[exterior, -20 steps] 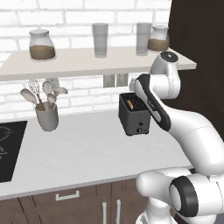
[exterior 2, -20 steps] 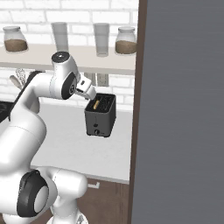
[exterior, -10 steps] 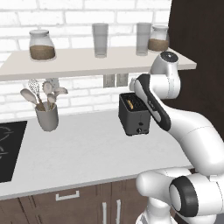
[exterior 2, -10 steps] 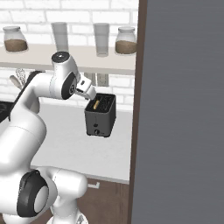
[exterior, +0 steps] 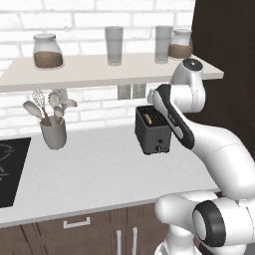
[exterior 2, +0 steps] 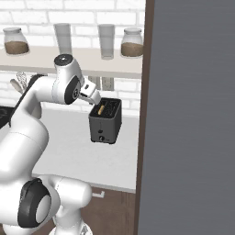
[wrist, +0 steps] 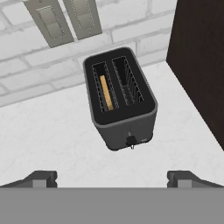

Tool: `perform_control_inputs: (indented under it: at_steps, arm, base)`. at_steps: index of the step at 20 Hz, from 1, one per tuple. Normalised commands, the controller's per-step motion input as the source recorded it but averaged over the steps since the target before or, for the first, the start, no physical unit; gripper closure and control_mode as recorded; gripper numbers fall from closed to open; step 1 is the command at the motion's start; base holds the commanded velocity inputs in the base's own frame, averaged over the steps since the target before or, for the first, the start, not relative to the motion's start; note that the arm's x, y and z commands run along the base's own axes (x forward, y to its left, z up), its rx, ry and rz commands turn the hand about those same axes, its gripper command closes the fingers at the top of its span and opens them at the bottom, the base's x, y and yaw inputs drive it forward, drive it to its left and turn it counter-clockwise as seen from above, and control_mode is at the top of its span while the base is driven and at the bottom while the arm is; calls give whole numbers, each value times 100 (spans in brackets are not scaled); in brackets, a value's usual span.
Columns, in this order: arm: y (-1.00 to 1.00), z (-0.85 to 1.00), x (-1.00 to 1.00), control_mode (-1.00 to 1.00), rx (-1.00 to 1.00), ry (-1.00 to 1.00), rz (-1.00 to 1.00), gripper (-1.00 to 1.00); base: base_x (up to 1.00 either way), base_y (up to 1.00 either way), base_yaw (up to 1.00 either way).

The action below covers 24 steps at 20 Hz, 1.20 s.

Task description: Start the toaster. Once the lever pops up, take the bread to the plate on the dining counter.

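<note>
The black toaster (exterior: pixel 152 131) (exterior 2: pixel 105 122) (wrist: pixel 120 98) stands on the white worktop by the brick wall. The bread (wrist: pixel 105 92) sits edge-up in its left slot as the hand view frames it, and its golden crust also peeks out of the toaster top (exterior: pixel 148 118) (exterior 2: pixel 102 109). A small lever (wrist: pixel 130 141) juts from the toaster's near face. My gripper (wrist: pixel 112 179) hovers above and in front of the toaster, open, with nothing between its fingers. The plate and the dining counter are out of view.
A grey utensil cup (exterior: pixel 53 132) stands left of the toaster, with a black cooktop (exterior: pixel 10 169) further left. Just above the arm a shelf (exterior: pixel 99 72) carries jars and glasses. A tall dark panel (exterior: pixel 226 60) (exterior 2: pixel 193 114) rises right beside the toaster. Wall outlets (wrist: pixel 65 22) sit behind it.
</note>
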Motion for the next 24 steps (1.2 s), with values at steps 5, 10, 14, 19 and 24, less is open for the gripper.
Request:
perform_control_inputs:
  at_steps: [5,10,14,19,24]
  arm:
    - [0,0,0,-100,0,0,0,-100]
    - [0,0,0,-100,0,0,0,-100]
    - [0,0,0,-100,0,0,0,-100]
    - [0,0,0,-100,0,0,0,-100]
    - [0,0,0,-100,0,0,0,-100]
  base:
    - [0,0,0]
    - [0,0,0]
    - [0,0,0]
    - [0,0,0]
    - [0,0,0]
